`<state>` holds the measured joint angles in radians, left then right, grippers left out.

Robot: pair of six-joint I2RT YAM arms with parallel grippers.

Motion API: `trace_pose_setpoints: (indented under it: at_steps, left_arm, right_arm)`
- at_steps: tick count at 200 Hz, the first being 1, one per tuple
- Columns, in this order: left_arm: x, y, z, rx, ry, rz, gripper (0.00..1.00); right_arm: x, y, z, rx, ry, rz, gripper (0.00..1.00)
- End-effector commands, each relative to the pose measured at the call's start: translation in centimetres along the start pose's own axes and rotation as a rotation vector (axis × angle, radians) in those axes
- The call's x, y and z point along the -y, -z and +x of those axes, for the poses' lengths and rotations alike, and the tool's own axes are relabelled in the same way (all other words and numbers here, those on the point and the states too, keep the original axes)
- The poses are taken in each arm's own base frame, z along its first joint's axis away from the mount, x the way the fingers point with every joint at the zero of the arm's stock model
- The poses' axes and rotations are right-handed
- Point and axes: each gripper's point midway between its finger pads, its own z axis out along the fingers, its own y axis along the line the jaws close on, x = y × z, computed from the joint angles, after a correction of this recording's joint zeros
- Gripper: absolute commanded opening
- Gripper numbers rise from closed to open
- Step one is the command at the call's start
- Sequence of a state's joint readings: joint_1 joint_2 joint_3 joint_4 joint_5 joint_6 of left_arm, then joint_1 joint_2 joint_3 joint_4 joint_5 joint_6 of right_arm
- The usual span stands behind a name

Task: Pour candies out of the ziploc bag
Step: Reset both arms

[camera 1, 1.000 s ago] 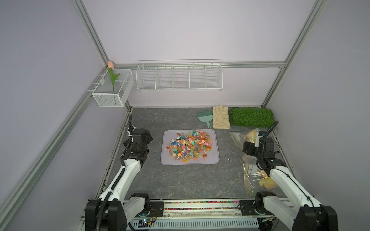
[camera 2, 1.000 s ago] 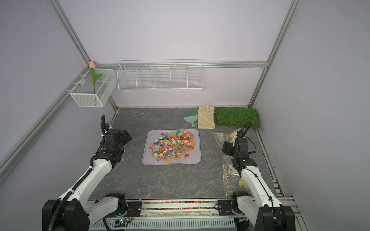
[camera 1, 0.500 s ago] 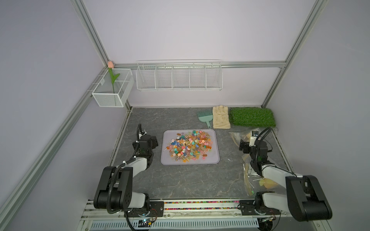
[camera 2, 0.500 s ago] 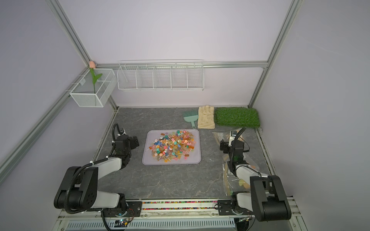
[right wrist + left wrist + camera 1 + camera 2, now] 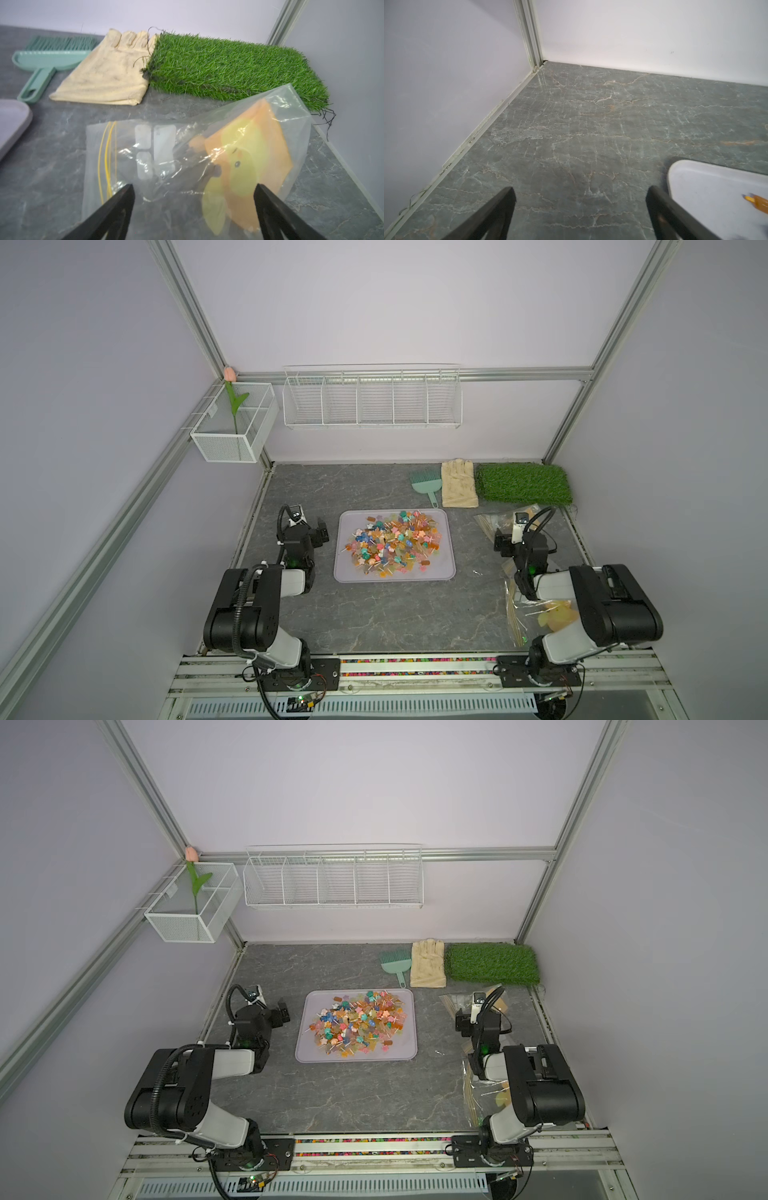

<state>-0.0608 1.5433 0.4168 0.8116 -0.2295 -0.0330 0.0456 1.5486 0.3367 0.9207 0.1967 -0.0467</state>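
Note:
The candies (image 5: 392, 545) (image 5: 359, 1023) lie in a multicoloured heap on a lavender tray (image 5: 345, 572) (image 5: 305, 1054) mid-table in both top views. A clear ziploc bag (image 5: 162, 145) (image 5: 488, 522) holding a yellow-and-orange duck card rests on the table to the right of the tray. My right gripper (image 5: 194, 192) (image 5: 500, 541) hovers open over that bag, its fingers apart on either side. My left gripper (image 5: 580, 195) (image 5: 322, 533) stands open over bare table just left of the tray, nothing between its fingers. One orange candy (image 5: 758, 202) shows at the tray's edge.
A teal hand brush (image 5: 424, 485), a cream glove (image 5: 457, 485) and a green grass mat (image 5: 521, 483) line the back right. A second clear bag (image 5: 536, 614) lies under the right arm. White wire baskets (image 5: 372, 400) hang on the back wall.
Both arms have lowered their grippers a little. The grippers remain near the same spots, left beside the tray and right over the bag.

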Motion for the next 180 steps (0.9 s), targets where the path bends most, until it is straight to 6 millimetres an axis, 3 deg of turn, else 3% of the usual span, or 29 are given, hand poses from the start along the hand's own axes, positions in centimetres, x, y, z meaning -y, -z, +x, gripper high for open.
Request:
trace_pose_setpoints:
  at_steps: [1, 180]
  left_arm:
    - [0.21, 0.15, -0.91, 0.048, -0.009, 0.019, 1.00]
    - [0.20, 0.17, -0.86, 0.051, -0.008, 0.020, 1.00]
  right_arm:
    - [0.28, -0.37, -1.53, 0.027, -0.024, -0.010, 0.89]
    - [0.29, -0.41, -1.65, 0.036, -0.024, -0.014, 0.89]
